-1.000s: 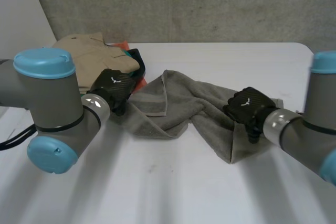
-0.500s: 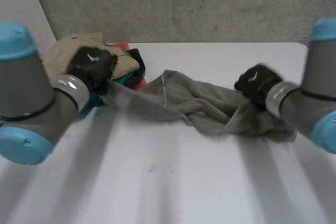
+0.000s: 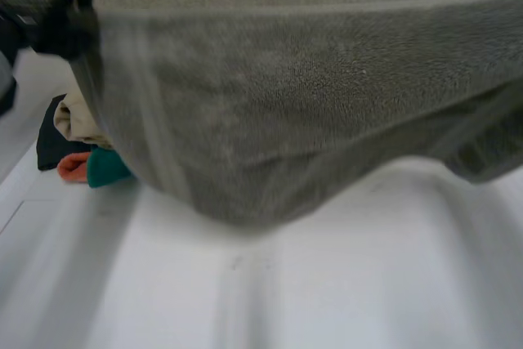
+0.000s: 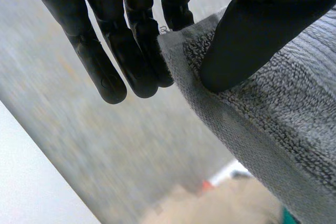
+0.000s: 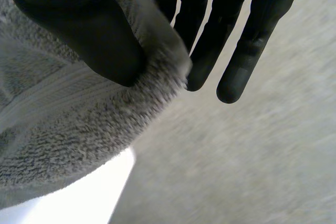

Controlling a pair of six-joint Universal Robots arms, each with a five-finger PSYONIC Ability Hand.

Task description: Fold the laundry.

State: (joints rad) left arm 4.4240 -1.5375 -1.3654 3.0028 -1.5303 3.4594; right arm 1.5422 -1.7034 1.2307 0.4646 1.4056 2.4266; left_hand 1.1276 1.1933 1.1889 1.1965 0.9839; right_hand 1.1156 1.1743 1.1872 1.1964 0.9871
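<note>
My black left hand (image 4: 252, 30) is pinching a corner of the grey terry towel (image 4: 283, 129), thumb pressing the cloth against straight fingers (image 4: 105, 51). My black right hand (image 5: 84, 35) is pinching another corner the same way, thumb clamping down, fingers (image 5: 247, 45) reaching out straight.

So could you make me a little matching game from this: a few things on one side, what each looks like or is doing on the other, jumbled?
Things:
1. grey towel
2. left hand
3. clothes pile
4. table

Descriptions:
A. white and flat
B. held up, sagging in the middle
C. pinching a towel corner
D. beige, black, orange and teal, heaped on the table

Pairs: 1-B, 2-C, 3-D, 4-A.
</note>
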